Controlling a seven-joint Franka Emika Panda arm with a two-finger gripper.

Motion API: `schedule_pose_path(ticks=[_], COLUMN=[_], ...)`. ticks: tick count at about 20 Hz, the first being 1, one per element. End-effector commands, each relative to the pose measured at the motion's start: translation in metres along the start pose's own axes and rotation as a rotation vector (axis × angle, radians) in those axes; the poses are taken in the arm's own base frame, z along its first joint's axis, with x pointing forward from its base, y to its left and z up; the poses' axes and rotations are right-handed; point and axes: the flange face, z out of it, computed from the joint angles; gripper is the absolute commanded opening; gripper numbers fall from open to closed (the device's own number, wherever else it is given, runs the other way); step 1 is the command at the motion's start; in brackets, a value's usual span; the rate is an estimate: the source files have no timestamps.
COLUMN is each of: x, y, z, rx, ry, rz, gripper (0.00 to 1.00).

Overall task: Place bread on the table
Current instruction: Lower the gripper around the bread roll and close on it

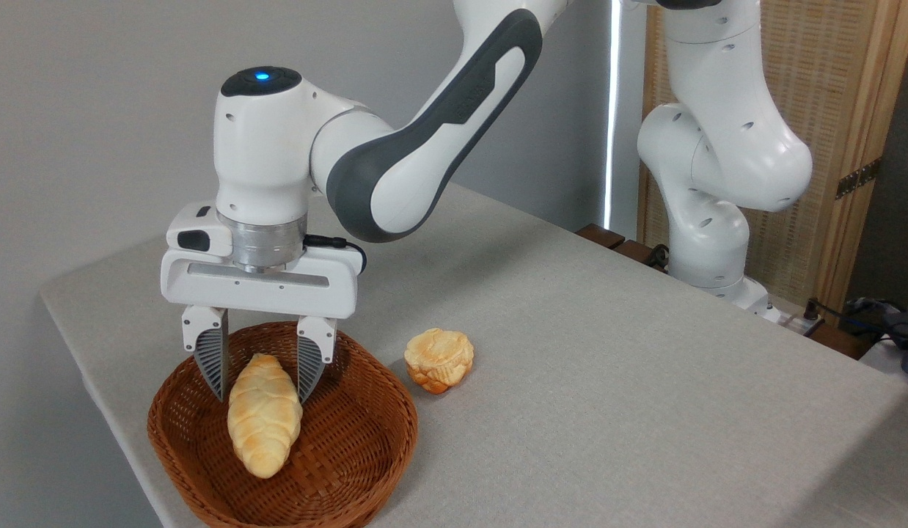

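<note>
**Bread still in the basket, gripper lined up around it**

Running this one remotely. Starting at the bottom left of the frame, closest to the camera: the wicker basket sits near the front edge of the table, and the bread lies inside it, the long braided loaf, running roughly front to back with its far end tipped up a bit toward the gripper.

Right above and slightly behind that, the gripper is down inside the basket with one finger on each side of the loaf's far end. The jaws are spread wide enough to straddle the bread. From this angle I honestly can't tell if the pads are touching the crust or sitting just beside it, so I wouldn't call it a grab. Nothing looks lifted; the loaf appears to rest on the basket floor.

A bit further back, around the middle of the frame, the small round bun sits on the cloth just outside the basket rim. Not my target, leaving it alone.

Farther back at upper right is the arm's base and a wooden screen.

So progress-wise: approach looks done, everything else is left. I need to close on the loaf, lift it clear of the rim, carry it over open cloth and set it down, ideally not on top of the bun.
</note>
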Motion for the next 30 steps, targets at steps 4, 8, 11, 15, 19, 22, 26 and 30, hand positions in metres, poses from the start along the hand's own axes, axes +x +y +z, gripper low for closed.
schedule_pose_path(ticks=[4, 8, 11, 15, 19, 22, 26, 30], x=[0.003, 0.003, 0.003, 0.001, 0.001, 0.001, 0.002, 0.003], y=[0.006, 0.006, 0.006, 0.011, 0.011, 0.011, 0.009, 0.01], z=[-0.002, -0.001, -0.001, -0.001, -0.001, -0.002, -0.007, -0.016], rx=[0.032, 0.042, 0.047, 0.081, 0.081, 0.081, 0.08, 0.079], ry=[0.026, 0.029, 0.029, 0.038, 0.038, 0.039, 0.049, 0.063], rz=[0.041, 0.046, 0.065, 0.111, 0.112, 0.112, 0.108, 0.11], gripper=[0.89, 0.53, 0.43, 0.32, 0.29, 0.3, 0.31, 0.31])
